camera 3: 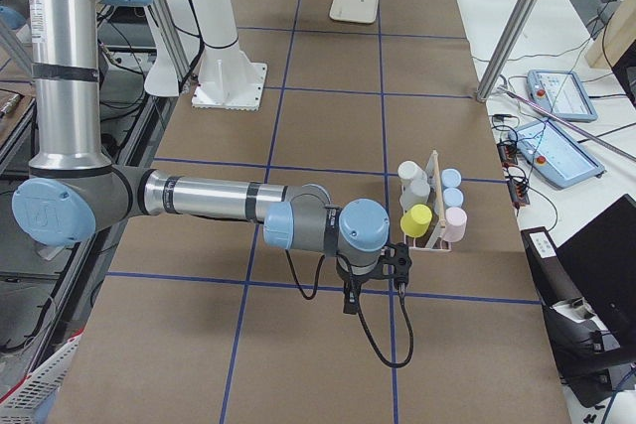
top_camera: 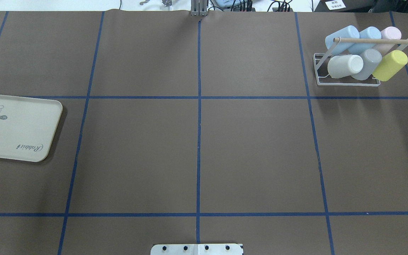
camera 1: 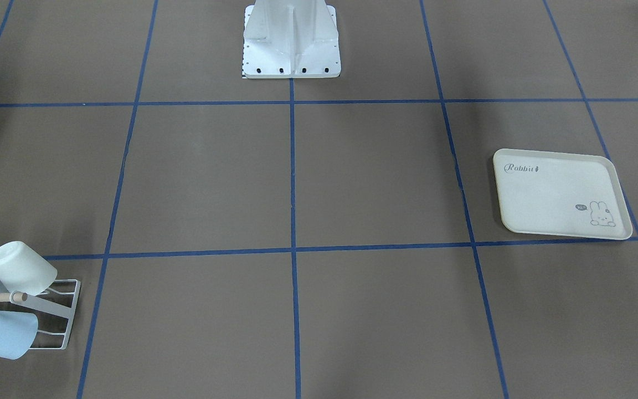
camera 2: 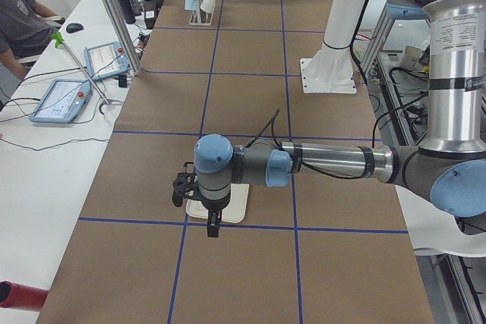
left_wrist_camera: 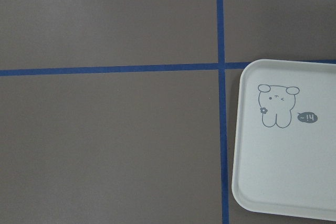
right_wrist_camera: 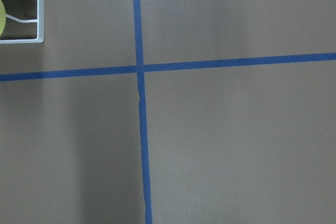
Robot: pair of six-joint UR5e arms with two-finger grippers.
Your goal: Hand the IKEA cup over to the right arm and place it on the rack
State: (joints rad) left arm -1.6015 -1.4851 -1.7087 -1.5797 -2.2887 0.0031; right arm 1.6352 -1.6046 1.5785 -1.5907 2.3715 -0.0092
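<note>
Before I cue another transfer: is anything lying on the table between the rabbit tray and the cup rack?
No, nothing visible. Between the tray and the rack the table shows only brown covering and blue tape lines. The tray is bare, and six cups already sit on the rack.

The middle of the tabletop [top_camera: 253,152] lies open from the rabbit-print tray [top_camera: 16,134] on the robot's left to the wire rack [top_camera: 347,84] at the far right. There, six cups [top_camera: 345,66] crowd both rows under the wooden dowel [top_camera: 372,40].
</note>
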